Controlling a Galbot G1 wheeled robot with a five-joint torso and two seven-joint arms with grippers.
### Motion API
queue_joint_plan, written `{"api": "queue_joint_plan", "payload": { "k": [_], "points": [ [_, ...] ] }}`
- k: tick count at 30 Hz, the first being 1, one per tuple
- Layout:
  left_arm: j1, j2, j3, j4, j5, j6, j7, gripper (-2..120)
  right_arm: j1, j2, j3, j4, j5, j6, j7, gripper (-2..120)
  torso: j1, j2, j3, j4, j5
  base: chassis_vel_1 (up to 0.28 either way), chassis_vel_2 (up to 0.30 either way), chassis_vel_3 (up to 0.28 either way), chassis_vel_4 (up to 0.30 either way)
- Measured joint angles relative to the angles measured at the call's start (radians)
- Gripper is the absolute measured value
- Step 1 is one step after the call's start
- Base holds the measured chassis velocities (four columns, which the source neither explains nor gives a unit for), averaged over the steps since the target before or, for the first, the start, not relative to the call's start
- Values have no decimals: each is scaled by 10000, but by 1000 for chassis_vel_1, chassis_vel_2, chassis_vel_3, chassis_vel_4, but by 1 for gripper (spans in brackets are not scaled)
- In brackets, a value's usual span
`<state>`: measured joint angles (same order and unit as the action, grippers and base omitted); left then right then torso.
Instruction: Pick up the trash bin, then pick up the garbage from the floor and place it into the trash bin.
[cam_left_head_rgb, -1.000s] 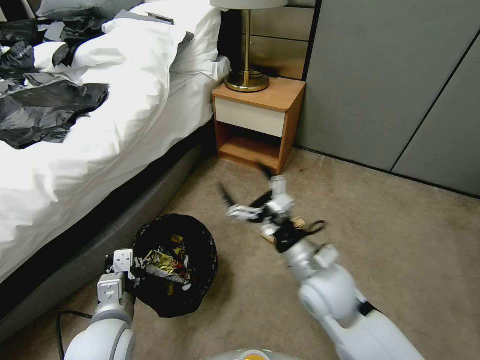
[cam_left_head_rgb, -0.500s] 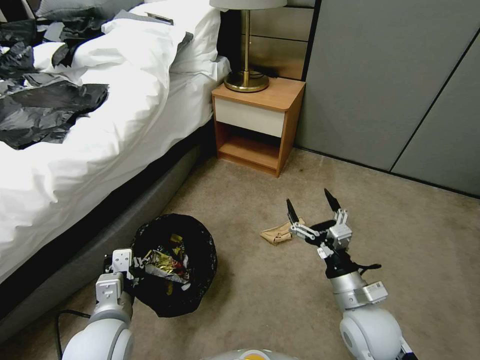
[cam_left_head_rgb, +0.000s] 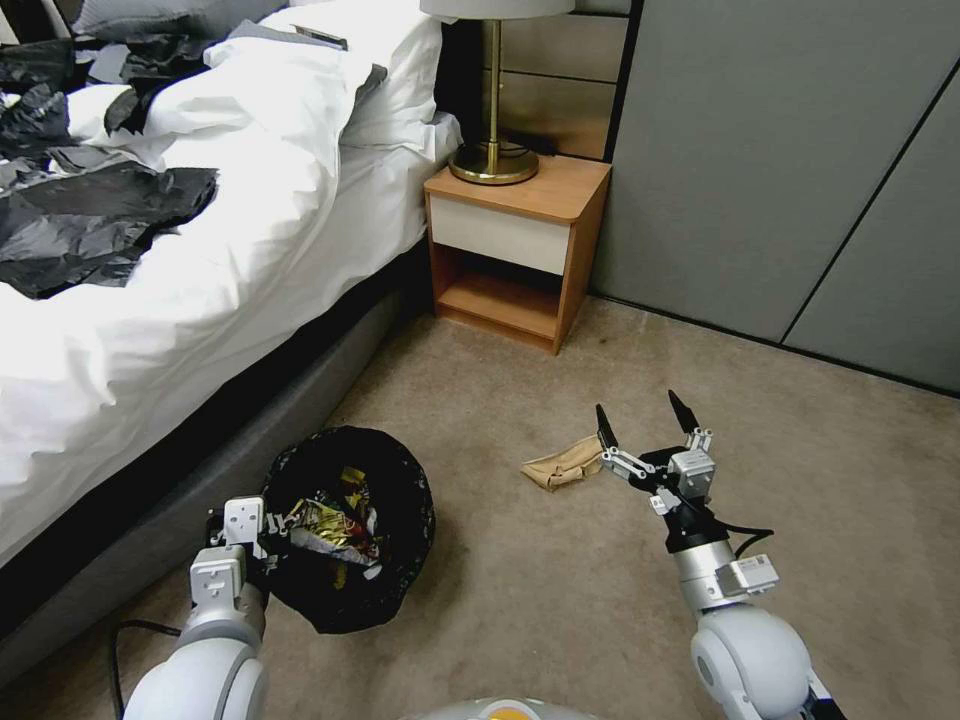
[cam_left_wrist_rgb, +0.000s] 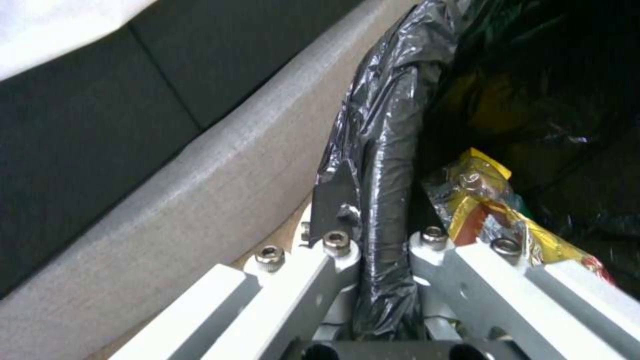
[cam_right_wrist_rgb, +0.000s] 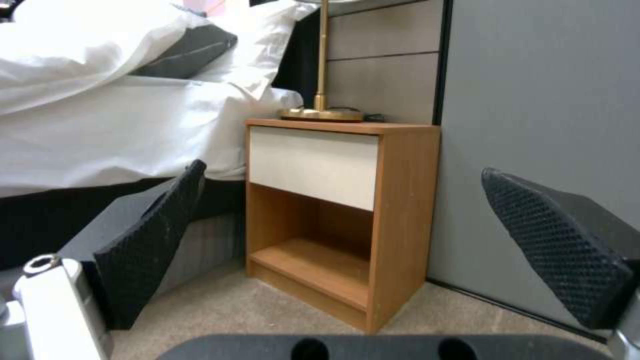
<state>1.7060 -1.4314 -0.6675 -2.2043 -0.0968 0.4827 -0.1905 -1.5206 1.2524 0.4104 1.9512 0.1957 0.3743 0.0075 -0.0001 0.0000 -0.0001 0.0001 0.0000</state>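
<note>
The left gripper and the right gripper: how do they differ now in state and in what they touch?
The left gripper has its fingers shut on the bag-lined rim of the trash bin; the right gripper has its fingers spread and holds nothing. The left is beside the bed; the right is by the brown paper bag on the floor. Both are low.

Black bag (cam_left_head_rgb: 400, 560) lining bin; brown paper bag (cam_left_head_rgb: 562, 466); beige-brown carpet (cam_left_head_rgb: 520, 600); yellow-red wrappers (cam_left_head_rgb: 335, 525).

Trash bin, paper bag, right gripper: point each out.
trash bin (cam_left_head_rgb: 400, 560), head view, on the black bag over its rim.
paper bag (cam_left_head_rgb: 558, 467), head view, middle of the crumpled brown paper.
right gripper (cam_left_head_rgb: 642, 422), head view, midway between its open fingertips.
</note>
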Motion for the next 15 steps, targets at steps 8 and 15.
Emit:
{"api": "queue_joint_plan", "payload": {
  "k": [8,15],
  "points": [
    [3,-17,30,-6,11,-6,-4,1,109,-41,98,-14,75,-17,0,100,0,0,0,-1,0,-131,112,112,-107],
    [11,-43,45,-7,25,-28,-5,1,259,-62,92,-9,84,-98,-14,100,1,0,1,0,-1,-124,136,136,-132]
  ]
}}
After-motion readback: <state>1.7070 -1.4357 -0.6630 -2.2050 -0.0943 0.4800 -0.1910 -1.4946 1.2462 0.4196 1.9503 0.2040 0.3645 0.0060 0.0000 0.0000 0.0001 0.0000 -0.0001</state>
